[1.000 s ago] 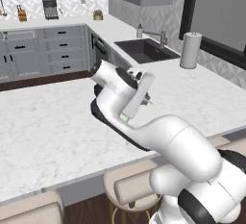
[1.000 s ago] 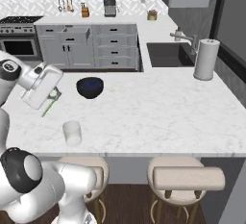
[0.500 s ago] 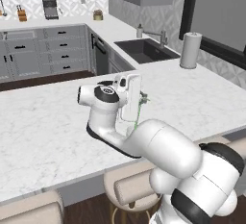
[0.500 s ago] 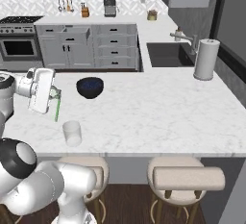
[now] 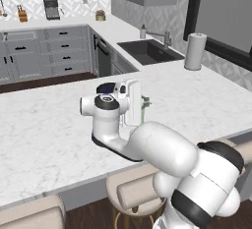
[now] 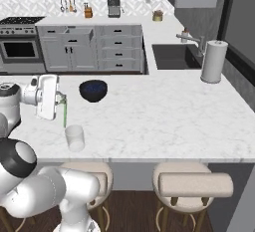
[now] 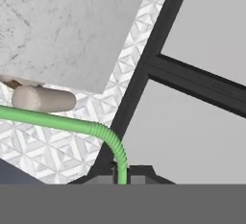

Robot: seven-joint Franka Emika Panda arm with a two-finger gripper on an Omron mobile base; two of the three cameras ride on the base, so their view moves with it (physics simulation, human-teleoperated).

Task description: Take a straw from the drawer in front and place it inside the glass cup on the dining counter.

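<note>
The light-green straw [image 6: 64, 114] hangs nearly upright, pinched at its top by my gripper [image 6: 61, 98], which is shut on it. Its lower end hovers just above and slightly left of the clear glass cup [image 6: 74, 137], which stands near the front edge of the white marble dining counter [image 6: 164, 121]. In the left base view the gripper [image 5: 143, 101] holds the straw [image 5: 143, 109] over the dining counter [image 5: 49, 125], and my arm covers the cup. The hand view shows the bent straw [image 7: 72, 124] running from between the fingertips off to the left. A grey drawer [image 6: 79, 33] in the far cabinets looks pulled out.
A dark blue-black bowl [image 6: 93, 89] sits on the counter just behind and right of the cup. A white paper-towel roll [image 6: 213, 60] stands at the far right by the sink [image 6: 174, 57]. Beige stools [image 6: 195, 185] line the counter's near edge.
The hand has turned level and shifted a little right toward the cup. The straw has swung from a slant to hanging nearly upright above the cup.
</note>
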